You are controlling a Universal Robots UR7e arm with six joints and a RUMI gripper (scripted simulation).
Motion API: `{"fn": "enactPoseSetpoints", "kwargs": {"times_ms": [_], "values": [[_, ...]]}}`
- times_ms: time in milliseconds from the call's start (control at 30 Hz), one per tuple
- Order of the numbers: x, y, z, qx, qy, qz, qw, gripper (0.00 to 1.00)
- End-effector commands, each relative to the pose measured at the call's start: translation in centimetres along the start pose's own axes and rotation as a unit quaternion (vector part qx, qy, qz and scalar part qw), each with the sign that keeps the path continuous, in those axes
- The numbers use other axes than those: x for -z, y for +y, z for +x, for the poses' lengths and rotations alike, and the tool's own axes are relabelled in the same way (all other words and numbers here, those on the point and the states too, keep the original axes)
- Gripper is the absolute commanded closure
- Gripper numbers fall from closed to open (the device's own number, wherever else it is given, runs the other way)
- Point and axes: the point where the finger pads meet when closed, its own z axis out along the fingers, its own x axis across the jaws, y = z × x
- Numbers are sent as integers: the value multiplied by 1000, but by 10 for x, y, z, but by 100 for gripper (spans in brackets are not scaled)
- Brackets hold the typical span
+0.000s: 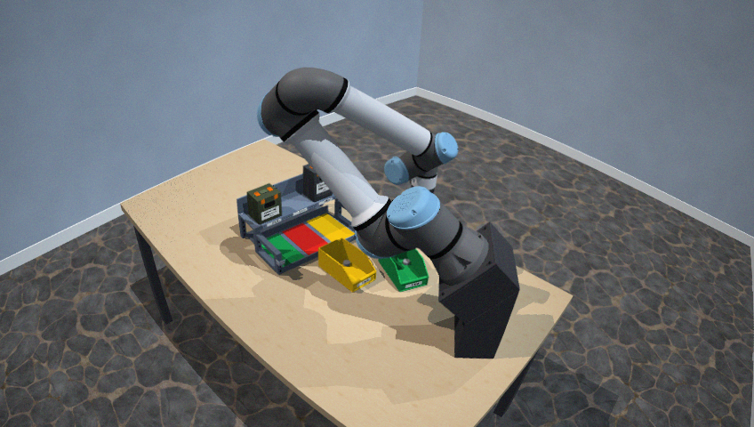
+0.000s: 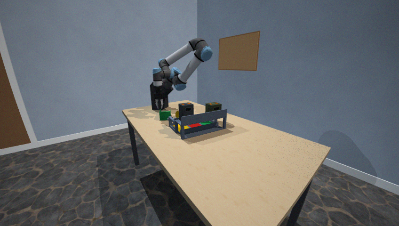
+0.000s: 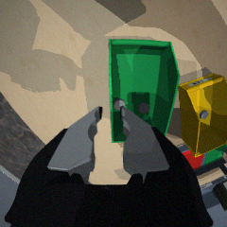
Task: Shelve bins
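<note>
two bins (image 1: 347, 262) unshelved; claw (image 3: 111, 113) part-open, empty, astride green bin's (image 3: 142, 90) 9 o'clock wall; next lower, pinch.
</note>
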Motion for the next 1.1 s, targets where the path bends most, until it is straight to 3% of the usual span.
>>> {"fn": "enactPoseSetpoints", "kwargs": {"times_ms": [0,1067], "values": [[0,0,0,0,0,0,1000,85],[-5,0,0,0,0,0,1000,85]]}}
